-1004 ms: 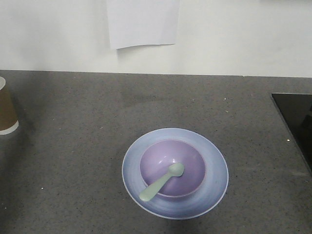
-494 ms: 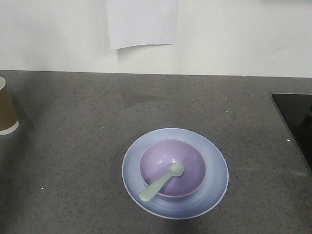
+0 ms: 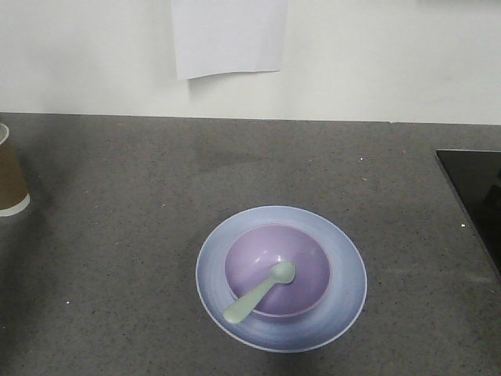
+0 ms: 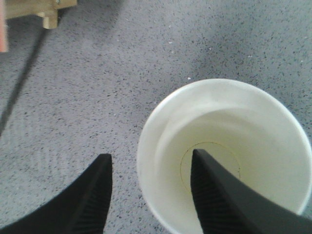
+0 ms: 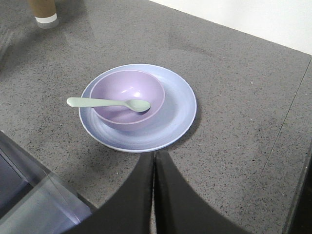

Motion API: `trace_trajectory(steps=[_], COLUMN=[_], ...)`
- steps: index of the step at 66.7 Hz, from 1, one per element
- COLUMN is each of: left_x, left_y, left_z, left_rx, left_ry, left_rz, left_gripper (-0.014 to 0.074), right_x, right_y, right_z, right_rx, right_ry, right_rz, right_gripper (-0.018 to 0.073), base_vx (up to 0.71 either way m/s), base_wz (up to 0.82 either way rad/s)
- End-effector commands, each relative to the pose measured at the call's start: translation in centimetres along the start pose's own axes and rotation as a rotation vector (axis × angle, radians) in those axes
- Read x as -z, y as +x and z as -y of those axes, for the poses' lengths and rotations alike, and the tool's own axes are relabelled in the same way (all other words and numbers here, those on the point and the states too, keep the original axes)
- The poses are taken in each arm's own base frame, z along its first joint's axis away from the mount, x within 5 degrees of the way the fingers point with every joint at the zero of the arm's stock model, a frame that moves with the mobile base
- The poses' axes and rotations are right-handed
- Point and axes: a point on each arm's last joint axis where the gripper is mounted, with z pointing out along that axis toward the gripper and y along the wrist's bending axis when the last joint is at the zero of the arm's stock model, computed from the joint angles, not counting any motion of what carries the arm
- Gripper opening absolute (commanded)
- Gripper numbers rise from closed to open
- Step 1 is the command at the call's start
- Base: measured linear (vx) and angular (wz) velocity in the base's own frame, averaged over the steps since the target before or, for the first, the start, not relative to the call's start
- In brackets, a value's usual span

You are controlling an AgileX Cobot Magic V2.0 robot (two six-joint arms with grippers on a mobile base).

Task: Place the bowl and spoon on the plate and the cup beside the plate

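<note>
The lavender bowl point(image 3: 277, 270) sits on the pale blue plate point(image 3: 344, 266) at the front middle of the counter. The mint-green spoon point(image 3: 258, 294) lies in the bowl with its handle over the near-left rim. The brown paper cup point(image 3: 9, 176) stands upright at the far left edge, well apart from the plate. In the left wrist view my left gripper point(image 4: 149, 155) is open and straddles the wall of the cup point(image 4: 243, 112), with one finger inside and one outside. My right gripper point(image 5: 154, 154) is shut and empty, held high above the counter.
A black glossy panel point(image 3: 477, 196) lies in the counter at the right edge. A white sheet point(image 3: 228, 35) hangs on the back wall. A wooden piece point(image 4: 44, 9) shows beyond the cup. A translucent grey edge point(image 5: 29, 204) lies left of the right gripper.
</note>
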Motion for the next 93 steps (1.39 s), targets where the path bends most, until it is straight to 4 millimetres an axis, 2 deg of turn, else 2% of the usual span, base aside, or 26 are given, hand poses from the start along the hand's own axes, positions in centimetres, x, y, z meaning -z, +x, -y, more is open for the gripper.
trace_trajectory(steps=[1,16,32,41,56,62,74,84,93], left_x=[1.6,-0.1,-0.2,-0.2,-0.2,0.0,2.1,5.7,9.7], left_y=[-1.4,-1.1,-1.1,-1.1,-1.1,-1.2,-1.4,-1.4,-0.7], left_z=[-0.2,0.2,0.2,0.2,0.2,0.2,0.2,0.3,1.1], left_rx=[0.007,0.001,0.000,0.000,0.000,0.004,0.035,0.058,0.043], left_ry=[0.020,0.011,0.014,0.014,0.014,0.018,0.077,0.203,0.396], left_rz=[0.109,0.071,0.079,0.078,0.078,0.080,0.110,0.155,0.150], left_gripper=[0.0367,0.0367,0.0340,0.0243,-0.0008,-0.0008,-0.0007,-0.0007,-0.0007], right_x=[0.1,0.1,0.1,0.1,0.1,0.1,0.1,0.1,0.1], right_y=[-1.0,-1.0,-1.0,-1.0,-1.0,-1.0,-1.0,-1.0,-1.0], right_z=[0.1,0.1,0.1,0.1,0.1,0.1,0.1,0.1,0.1], right_rx=[-0.005,-0.012,-0.017,-0.019,-0.022,-0.023,-0.023,-0.022,-0.022], right_ry=[0.009,0.009,0.008,0.008,0.008,0.007,0.007,0.008,0.008], right_rz=[0.066,0.066,0.066,0.067,0.066,0.066,0.066,0.067,0.067], right_gripper=[-0.0005,-0.0005,-0.0005,-0.0005,-0.0005,-0.0005,-0.0005,-0.0005,-0.0005], base_vx=[0.00,0.00,0.00,0.00,0.00,0.00,0.00,0.00,0.00], base_wz=[0.00,0.00,0.00,0.00,0.00,0.00,0.00,0.00,0.00])
